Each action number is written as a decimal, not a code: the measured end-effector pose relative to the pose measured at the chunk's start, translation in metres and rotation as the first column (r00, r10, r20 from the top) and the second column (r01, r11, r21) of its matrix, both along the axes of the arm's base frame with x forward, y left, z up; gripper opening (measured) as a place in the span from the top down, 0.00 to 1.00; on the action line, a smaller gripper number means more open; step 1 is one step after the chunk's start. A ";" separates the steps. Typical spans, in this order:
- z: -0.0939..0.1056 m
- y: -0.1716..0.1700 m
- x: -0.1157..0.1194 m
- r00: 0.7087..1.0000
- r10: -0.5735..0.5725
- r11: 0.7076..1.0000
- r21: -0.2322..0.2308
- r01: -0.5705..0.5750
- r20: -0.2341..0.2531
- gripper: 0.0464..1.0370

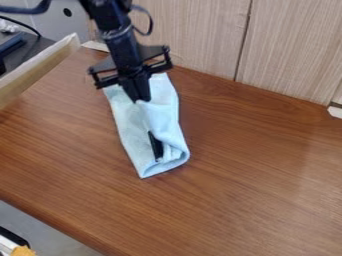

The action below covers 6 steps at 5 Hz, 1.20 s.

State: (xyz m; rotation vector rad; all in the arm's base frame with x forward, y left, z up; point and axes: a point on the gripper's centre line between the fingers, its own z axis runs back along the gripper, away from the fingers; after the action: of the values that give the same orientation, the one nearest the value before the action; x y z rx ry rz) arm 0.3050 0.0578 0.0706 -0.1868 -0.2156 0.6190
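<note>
On brown table [254,175], pincer [140,99] apparently pinching light-blue cloth [163,120].

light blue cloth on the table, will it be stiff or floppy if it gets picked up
Probably floppy: the light blue cloth bends into soft folds and rises in a ridge at the end effector. It looks thin, so likely light for its size. The black object showing between its folds might slip out, as the cloth seems only loosely wrapped there.

Cloth [166,119] on table [254,170], panels [194,37] behind, board [33,72] left.
</note>
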 end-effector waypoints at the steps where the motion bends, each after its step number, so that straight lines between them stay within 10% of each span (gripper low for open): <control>1: -0.009 0.006 -0.004 1.000 -0.004 1.000 0.024 0.003 0.021 0.99; 6: -0.056 0.024 -0.013 0.997 0.071 0.994 0.083 -0.071 0.012 0.97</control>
State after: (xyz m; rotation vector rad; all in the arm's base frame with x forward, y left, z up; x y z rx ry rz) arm 0.2921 0.0817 0.0147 -0.1022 -0.2573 0.6788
